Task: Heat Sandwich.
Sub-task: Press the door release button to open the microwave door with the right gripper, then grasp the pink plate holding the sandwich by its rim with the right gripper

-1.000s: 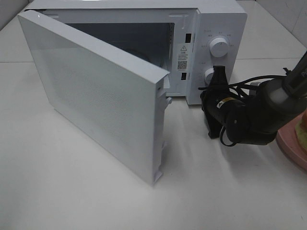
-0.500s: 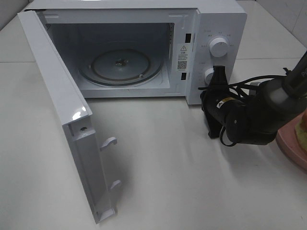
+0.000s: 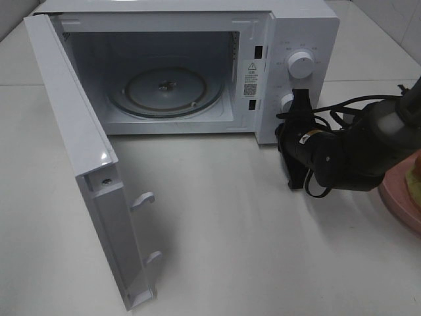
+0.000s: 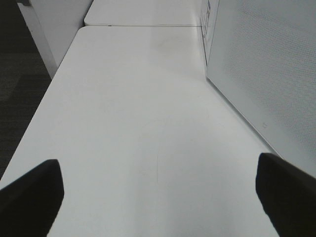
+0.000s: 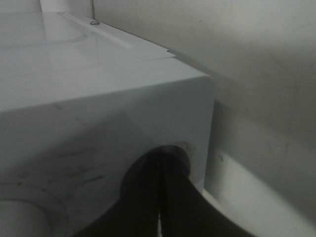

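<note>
The microwave (image 3: 289, 26) stands at the back of the worktop (image 3: 263, 250). Its door (image 3: 72, 131) is swung wide open, leaving the glass turntable (image 3: 164, 89) bare. The sandwich (image 3: 415, 173) sits on the pink plate (image 3: 398, 197) at the far right edge, mostly cut off from view. The dark right arm (image 3: 355, 155) lies between the plate and the oven opening. The right end effector (image 3: 302, 99) has its fingers pressed together on nothing. Its tips are at the round button below the lower knob (image 3: 286, 102) and seem to touch the control panel, though the wrist view is too dim to be sure. The left end effector (image 4: 158, 192) is spread wide over bare worktop beside the door's outer face and holds nothing.
</note>
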### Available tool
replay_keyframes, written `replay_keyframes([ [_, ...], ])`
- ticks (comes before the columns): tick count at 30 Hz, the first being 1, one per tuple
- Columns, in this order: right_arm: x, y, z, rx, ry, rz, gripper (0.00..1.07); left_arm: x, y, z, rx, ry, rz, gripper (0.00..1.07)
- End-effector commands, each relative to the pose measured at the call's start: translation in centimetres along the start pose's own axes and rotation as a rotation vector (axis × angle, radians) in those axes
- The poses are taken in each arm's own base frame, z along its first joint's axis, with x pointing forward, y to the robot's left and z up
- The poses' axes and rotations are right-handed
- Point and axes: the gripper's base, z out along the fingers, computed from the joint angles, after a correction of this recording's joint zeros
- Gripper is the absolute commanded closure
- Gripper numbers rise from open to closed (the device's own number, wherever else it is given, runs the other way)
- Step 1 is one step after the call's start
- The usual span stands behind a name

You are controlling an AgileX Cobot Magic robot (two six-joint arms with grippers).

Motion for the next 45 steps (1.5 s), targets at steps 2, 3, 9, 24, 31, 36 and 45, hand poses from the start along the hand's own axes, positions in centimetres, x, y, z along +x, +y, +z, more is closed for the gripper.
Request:
replay_keyframes([
  [2,-0.6,4.1,-0.8,-0.168,0.005,-0.034,1.07,0.2,0.0,-0.3,-0.003,-0.028,-0.002,0.01],
  [3,-0.6,3.8,-1.1,-0.14,0.008,-0.042,1.07,0.2,0.0,-0.3,-0.003,-0.028,-0.002,0.01],
  [9,-0.8,2.5,-3.1,0.029,0.043,-0.145,1.07,0.2,0.0,-0.3,-0.003,-0.028,-0.002,0.01],
  [24,-0.8,2.4,-8.8,0.333,0.239,-0.54,1.06,0.2,0.0,-0.3,-0.003,-0.028,-0.002,0.01],
  [31,-0.6,4.2,-11.9,0.326,0.405,-0.942,1.03,0.2,0.0,-0.3,-0.003,-0.028,-0.002,0.01],
  [36,-0.7,4.5,-13.8,0.345,0.52,-1.163,1.0,0.2,0.0,-0.3,-0.003,-0.028,-0.002,0.01],
  [45,-1.7,4.7,-16.7,0.457,0.674,-1.485,0.98,0.2,0.0,-0.3,-0.003,-0.028,-0.002,0.01],
])
